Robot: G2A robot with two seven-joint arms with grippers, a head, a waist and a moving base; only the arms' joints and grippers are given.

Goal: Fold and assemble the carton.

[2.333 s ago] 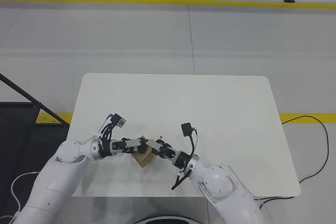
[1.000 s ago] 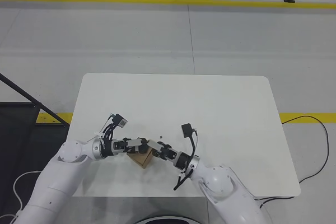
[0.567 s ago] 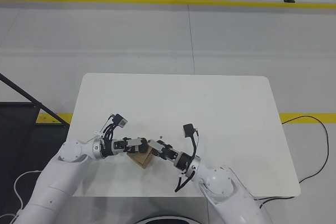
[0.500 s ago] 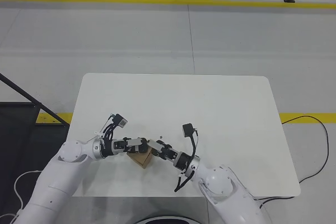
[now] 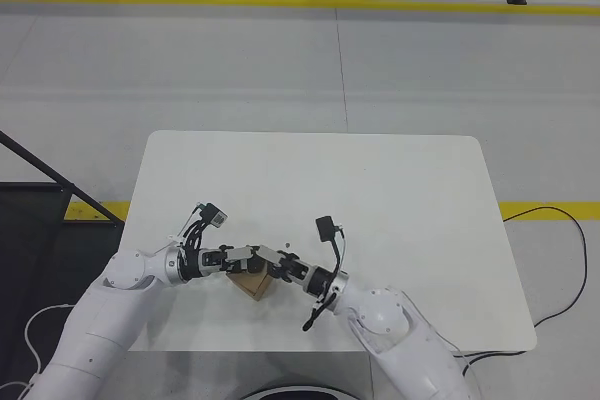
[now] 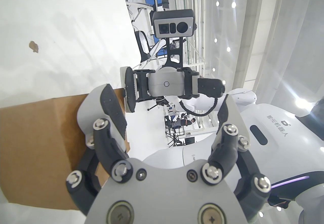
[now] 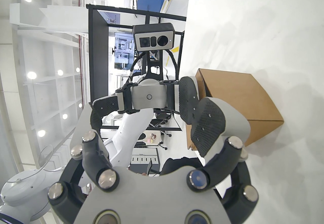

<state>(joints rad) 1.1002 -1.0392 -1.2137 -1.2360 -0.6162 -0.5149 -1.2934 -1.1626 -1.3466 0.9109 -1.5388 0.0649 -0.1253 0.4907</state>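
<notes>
A small brown carton stands on the white table near its front edge, its top towards the two grippers. My left gripper is open just above it, and one of its fingers lies against the carton. My right gripper faces it from the other side, also open. One right finger sits at the upper edge of the carton. The two grippers nearly touch over the box. In each wrist view the other gripper shows straight ahead, open: the right gripper and the left gripper.
A tiny brown scrap lies on the table just beyond the carton. The table's front edge is close in front of the carton. The far and right parts of the tabletop are bare white.
The right arm's wrist has shifted a little to the left and farther from the front edge, bringing its gripper closer over the carton. The left arm and the carton have barely moved.
</notes>
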